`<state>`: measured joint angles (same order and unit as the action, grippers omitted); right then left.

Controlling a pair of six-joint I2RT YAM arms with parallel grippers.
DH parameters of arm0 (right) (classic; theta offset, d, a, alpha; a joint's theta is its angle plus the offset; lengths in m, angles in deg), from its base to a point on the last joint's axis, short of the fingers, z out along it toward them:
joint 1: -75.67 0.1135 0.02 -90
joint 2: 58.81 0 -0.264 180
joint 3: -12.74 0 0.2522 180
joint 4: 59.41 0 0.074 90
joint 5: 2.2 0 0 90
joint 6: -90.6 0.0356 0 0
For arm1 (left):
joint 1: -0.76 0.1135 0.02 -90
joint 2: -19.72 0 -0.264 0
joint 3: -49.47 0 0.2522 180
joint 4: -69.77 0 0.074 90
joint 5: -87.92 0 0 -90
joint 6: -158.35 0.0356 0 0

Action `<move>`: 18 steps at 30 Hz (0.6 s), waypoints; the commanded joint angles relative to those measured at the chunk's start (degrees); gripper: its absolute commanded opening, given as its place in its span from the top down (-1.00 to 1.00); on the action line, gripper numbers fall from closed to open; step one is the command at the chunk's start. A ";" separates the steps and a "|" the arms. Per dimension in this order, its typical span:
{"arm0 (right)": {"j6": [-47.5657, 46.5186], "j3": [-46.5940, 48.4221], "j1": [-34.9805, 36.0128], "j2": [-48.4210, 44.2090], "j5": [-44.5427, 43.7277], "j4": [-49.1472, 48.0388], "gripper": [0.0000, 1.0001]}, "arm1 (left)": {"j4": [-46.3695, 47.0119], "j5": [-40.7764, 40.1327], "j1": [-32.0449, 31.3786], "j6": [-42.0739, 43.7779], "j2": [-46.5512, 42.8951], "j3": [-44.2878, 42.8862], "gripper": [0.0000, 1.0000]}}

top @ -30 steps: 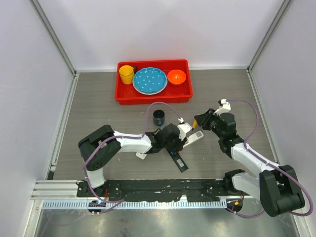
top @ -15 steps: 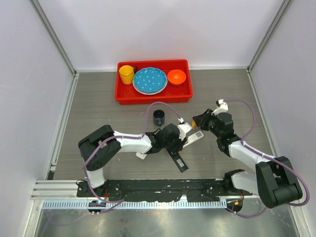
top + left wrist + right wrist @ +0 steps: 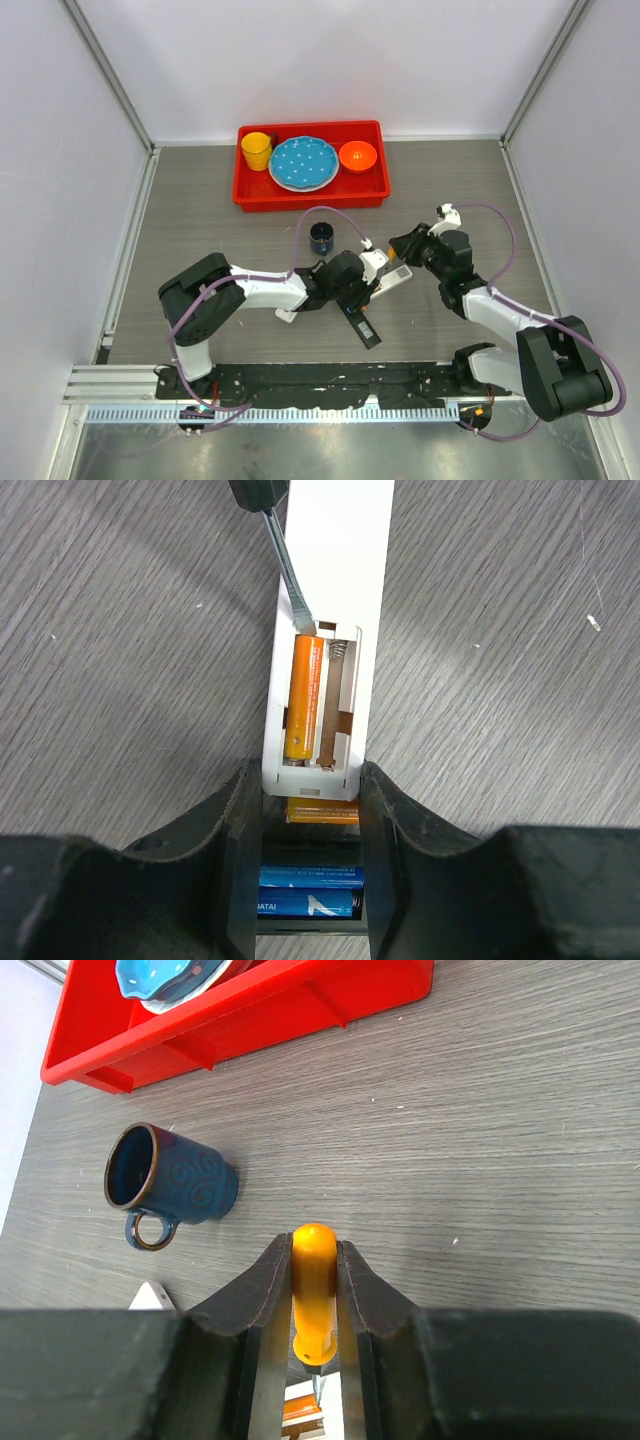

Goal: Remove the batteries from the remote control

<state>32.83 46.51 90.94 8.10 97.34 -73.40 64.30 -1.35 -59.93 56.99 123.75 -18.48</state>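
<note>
The white remote control [image 3: 335, 570] lies face down with its battery bay uncovered, and my left gripper [image 3: 310, 780] is shut on its near end. One orange battery [image 3: 303, 695] sits in the bay's left slot; the right slot shows only its spring. My right gripper [image 3: 314, 1245] is shut on an orange-handled screwdriver [image 3: 314, 1290]. Its blade [image 3: 290, 580] touches the far end of that battery. Another orange battery [image 3: 322, 811] lies just under the remote's near end. Two blue batteries [image 3: 305, 895] sit in a dark holder below it. From above, both grippers [image 3: 375, 272] [image 3: 405, 243] meet over the remote [image 3: 392, 280].
A dark blue mug [image 3: 322, 237] stands just behind the remote. A red tray [image 3: 310, 198] at the back holds a yellow cup [image 3: 257, 150], a blue plate [image 3: 304, 163] and an orange bowl [image 3: 358, 155]. A black remote [image 3: 365, 328] lies under my left gripper.
My right gripper with the screwdriver has shifted slightly left toward the remote. The left arm and remote have not moved.
</note>
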 commanded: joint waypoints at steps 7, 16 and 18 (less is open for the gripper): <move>2.39 -1.55 0.29 1.64 3.46 -2.04 0.98 | -2.76 0.85 -0.13 0.28 1.35 -0.39 1.00; 13.73 -4.28 0.29 5.33 9.43 -13.10 0.98 | -3.02 0.41 -0.13 0.11 1.35 -0.39 1.00; 15.83 -4.54 0.29 5.24 9.97 -14.52 0.98 | -3.02 0.41 -0.13 0.10 1.26 -0.21 1.00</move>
<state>40.13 43.38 90.00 12.65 99.13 -84.13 64.19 -1.37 -59.93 56.99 123.77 -18.50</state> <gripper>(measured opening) 0.260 0.398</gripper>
